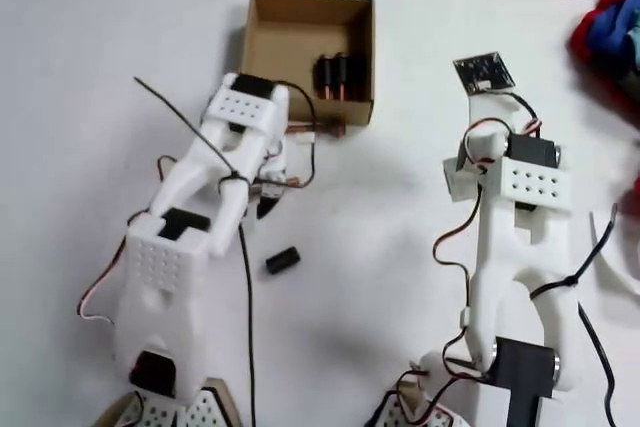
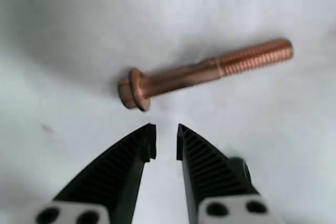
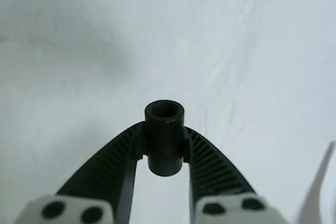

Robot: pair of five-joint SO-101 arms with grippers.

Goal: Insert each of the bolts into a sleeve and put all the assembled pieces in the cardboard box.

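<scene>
The high camera is fixed above the table (image 1: 90, 67) and looks steeply down. In its frame the arm bases are at the lower edge and the cardboard box (image 1: 262, 47) is at the upper middle. Each wrist camera sits behind its own gripper, the left gripper (image 2: 166, 141) and the right gripper (image 3: 164, 139), and looks along the fingers at the table from very near. The left wrist camera faces a bolt (image 2: 205, 71); in the high view the same bolt (image 1: 318, 131) lies beside the left gripper's fingers.

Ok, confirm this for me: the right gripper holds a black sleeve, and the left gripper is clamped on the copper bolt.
Not quite. The left gripper is not clamped on the copper bolt: the left wrist view shows it lying on the table just beyond the open fingertips. The right gripper does hold the black sleeve.
</scene>
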